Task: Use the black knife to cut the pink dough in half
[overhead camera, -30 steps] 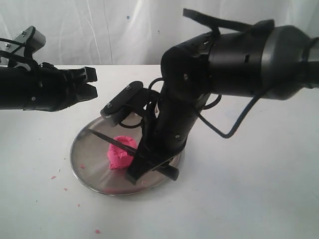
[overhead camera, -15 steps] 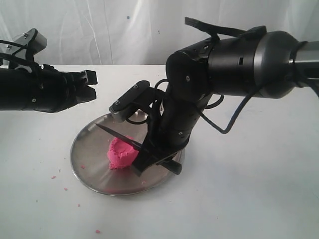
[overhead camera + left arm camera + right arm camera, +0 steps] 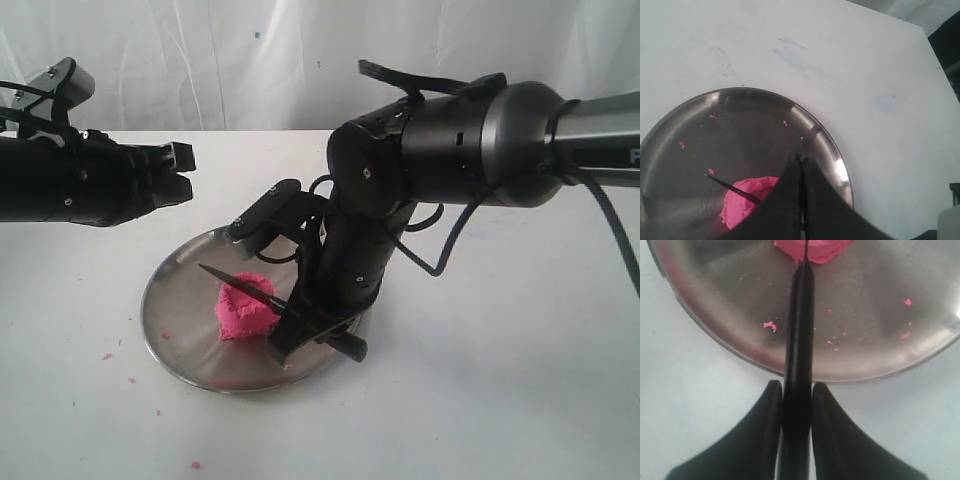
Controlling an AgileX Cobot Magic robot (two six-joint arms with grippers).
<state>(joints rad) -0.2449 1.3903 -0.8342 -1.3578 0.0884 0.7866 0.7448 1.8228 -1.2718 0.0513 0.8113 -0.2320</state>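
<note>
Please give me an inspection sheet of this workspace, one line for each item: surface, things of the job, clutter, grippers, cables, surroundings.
Surface: white table, with a round steel plate on it.
Job's things: pink dough in one lump on the plate; black knife slanted over it, blade tip past the lump. Whether the blade has entered the dough cannot be told.
Clutter: pink crumbs on the plate; more crumbs on the table beside it.
Grippers: right gripper shut on the knife handle; left gripper shut and empty, raised above the plate's far left side.
Cables: black cable looping under the right arm.
Surroundings: white backdrop behind the table.
</note>
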